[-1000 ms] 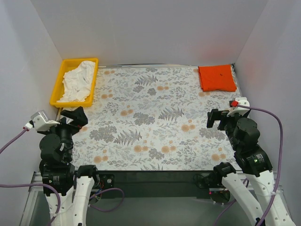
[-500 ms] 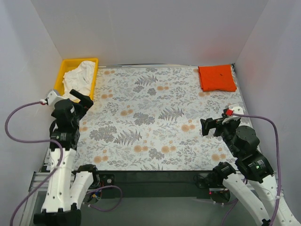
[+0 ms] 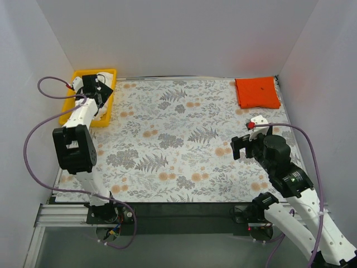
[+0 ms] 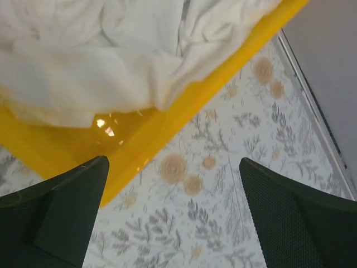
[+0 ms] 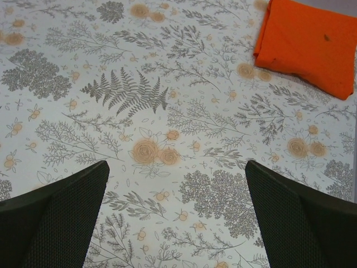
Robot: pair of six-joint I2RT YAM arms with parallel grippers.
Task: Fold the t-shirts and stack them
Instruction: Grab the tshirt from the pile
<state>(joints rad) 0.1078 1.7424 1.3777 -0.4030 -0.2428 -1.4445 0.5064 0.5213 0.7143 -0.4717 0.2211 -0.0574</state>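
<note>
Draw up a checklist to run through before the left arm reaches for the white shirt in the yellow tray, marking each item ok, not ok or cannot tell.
1. Left gripper open and empty: ok.
2. Left gripper over the white t-shirt: not ok; its fingers frame the rim of the yellow tray, with the cloth beyond.
3. Graspable collar or hem showing: cannot tell; the shirt is crumpled.
4. Right gripper open and empty: ok.
5. Orange-red t-shirt folded, at the far right corner of the table: ok.
</note>
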